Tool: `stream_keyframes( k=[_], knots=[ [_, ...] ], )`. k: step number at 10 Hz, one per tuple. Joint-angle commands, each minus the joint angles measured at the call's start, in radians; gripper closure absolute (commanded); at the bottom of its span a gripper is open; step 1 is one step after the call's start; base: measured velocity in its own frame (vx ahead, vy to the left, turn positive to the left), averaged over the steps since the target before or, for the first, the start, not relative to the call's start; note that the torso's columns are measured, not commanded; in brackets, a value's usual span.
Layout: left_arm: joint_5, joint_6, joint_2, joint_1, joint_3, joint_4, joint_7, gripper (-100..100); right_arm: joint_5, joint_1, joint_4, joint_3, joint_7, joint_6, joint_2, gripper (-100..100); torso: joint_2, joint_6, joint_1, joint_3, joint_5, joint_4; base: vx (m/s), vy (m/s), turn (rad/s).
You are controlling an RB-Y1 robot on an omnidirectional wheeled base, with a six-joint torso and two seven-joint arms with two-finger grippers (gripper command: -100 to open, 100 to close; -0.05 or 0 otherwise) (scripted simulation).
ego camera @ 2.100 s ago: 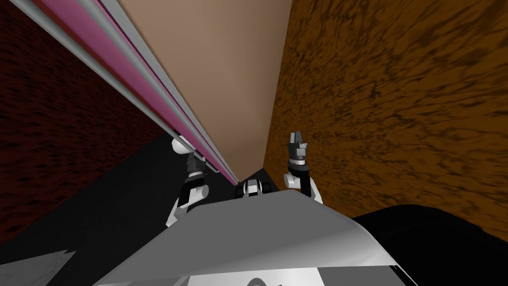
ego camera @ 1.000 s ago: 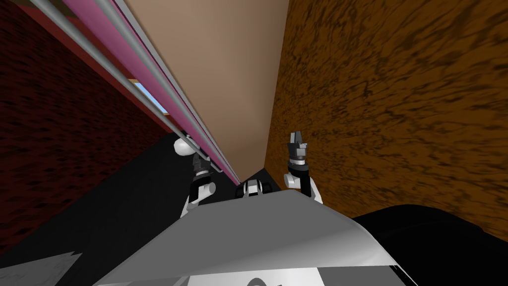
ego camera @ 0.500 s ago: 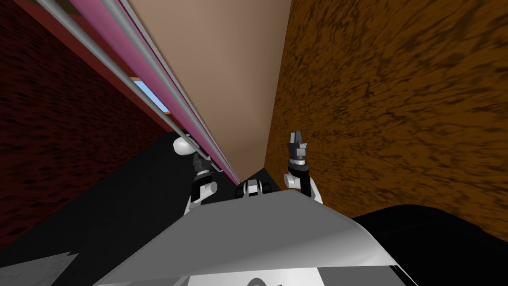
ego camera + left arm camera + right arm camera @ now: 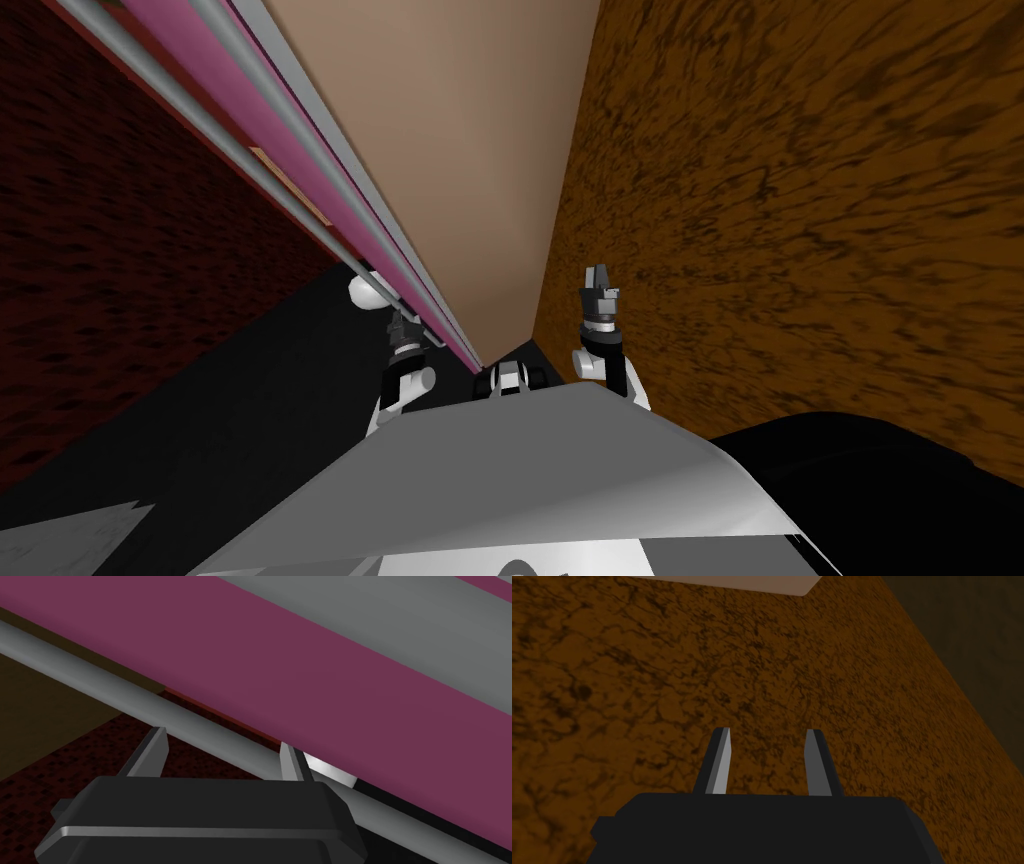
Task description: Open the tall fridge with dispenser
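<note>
Left fingers (image 4: 150, 751): spread wide, nothing pinched between them.
Left gripper (image 4: 222, 738): tips sit at a grey handle bar (image 4: 100, 682). The bar runs across both tips, not between them. Touching or just short, cannot tell.
Handle bar: long, round and smooth-looking; stands just off the door's edge.
Fridge door (image 4: 300, 676): magenta edge with a grey strip beside it, directly behind the bar.
Position: in the head view the door edge and bar run from the upper left down to the left gripper, ahead and to my left. How far the door stands open, hard to tell from here.
Handling (judgement): a tall door, likely heavy and rigid. The seal probably resists at first, then the door swings on its hinge arc. The bar is likely slick against thin blade fingers.
Where to hold: the bar itself, fingers hooked squarely behind it or closed around it, with the pull following the arc.
Risk: tips sliding along the bar or slipping off under load.
Right gripper (image 4: 767, 731): raised at my right side, fingers parted, holding nothing.
</note>
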Motion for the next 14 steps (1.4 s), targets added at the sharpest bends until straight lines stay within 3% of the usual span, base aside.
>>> stream_keyframes(
  k=[1,5,10,11,14],
  knots=[
    [-0.002,-0.048,-0.001,-0.017,-0.011,0.038,0.007,100,0.0,0.0,0.0,0.0,0.0,0.0,0.0,0,0.001,-0.001,0.001,0.002,0.001,-0.001,-0.042,0.016,-0.04],
    [0.005,-0.029,0.037,-0.009,-0.035,0.023,0.03,100,0.0,0.0,0.0,0.0,0.0,0.0,0.0,0,0.003,-0.005,0.011,0.002,0.004,-0.001,-0.042,0.148,-0.06],
    [0.016,-0.014,0.112,-0.006,-0.082,0.004,0.074,100,0.0,0.0,0.0,-0.001,0.0,0.0,-0.001,0,-0.005,0.001,0.002,-0.003,0.001,0.0,-0.068,0.327,-0.11],
    [0.016,-0.014,0.112,-0.006,-0.082,0.004,0.074,100,0.0,0.0,0.0,-0.001,0.0,0.0,-0.001,0,-0.006,0.002,0.001,-0.004,-0.001,0.001,-0.055,0.291,-0.042],
    [0.025,-0.002,0.168,-0.003,-0.118,-0.011,0.108,100,0.0,0.0,0.0,0.0,0.0,0.0,0.0,0,-0.001,0.0,-0.004,0.0,-0.001,0.001,-0.076,0.305,-0.132]
  ],
)
